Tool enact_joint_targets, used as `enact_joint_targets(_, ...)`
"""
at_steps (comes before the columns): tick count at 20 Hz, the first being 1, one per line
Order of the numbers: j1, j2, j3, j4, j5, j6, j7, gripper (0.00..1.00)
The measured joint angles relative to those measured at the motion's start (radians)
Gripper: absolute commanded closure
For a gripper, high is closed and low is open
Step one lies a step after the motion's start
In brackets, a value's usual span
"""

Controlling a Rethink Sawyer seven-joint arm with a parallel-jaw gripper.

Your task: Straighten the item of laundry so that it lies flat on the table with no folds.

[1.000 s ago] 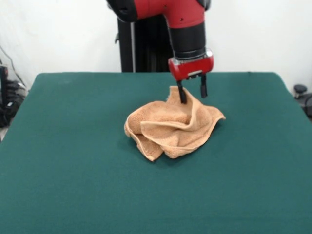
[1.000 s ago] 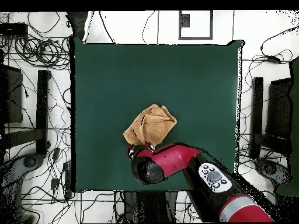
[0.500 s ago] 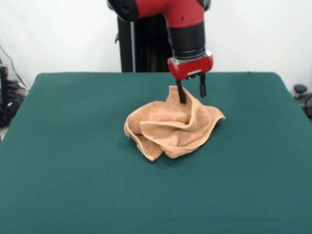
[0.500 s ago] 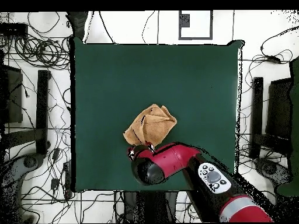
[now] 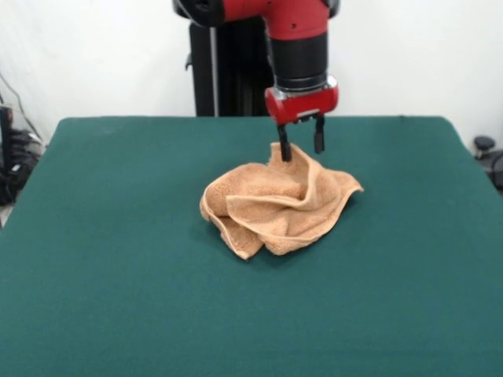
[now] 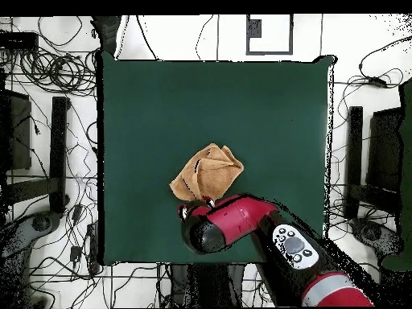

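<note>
Since the earlier frame hand [image 5: 299,145] shifted slightly left; fingers spread, empty, at the raised back corner of towel [image 5: 275,203]. Towel sits crumpled mid-bench [image 5: 118,298]. Soft, light, limp terry; likely best pinched at an exposed corner or hem.

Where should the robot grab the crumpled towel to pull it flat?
Probably the raised corner at the back of the towel, taken from straight above. That corner sticks up free of the heap, just below the open gripper, so the fingers could close on one layer. The front edges are folded under against the table.
</note>
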Motion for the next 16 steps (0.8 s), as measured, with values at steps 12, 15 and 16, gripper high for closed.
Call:
enact_joint_targets(12,0.038,0.002,0.017,-0.017,-0.053,0.050,0.000,0.00)
enact_joint_targets(15,0.061,0.003,0.017,-0.023,-0.076,0.049,0.000,0.00)
enact_joint_targets(16,0.073,0.004,0.017,-0.026,-0.086,0.050,0.000,0.00)
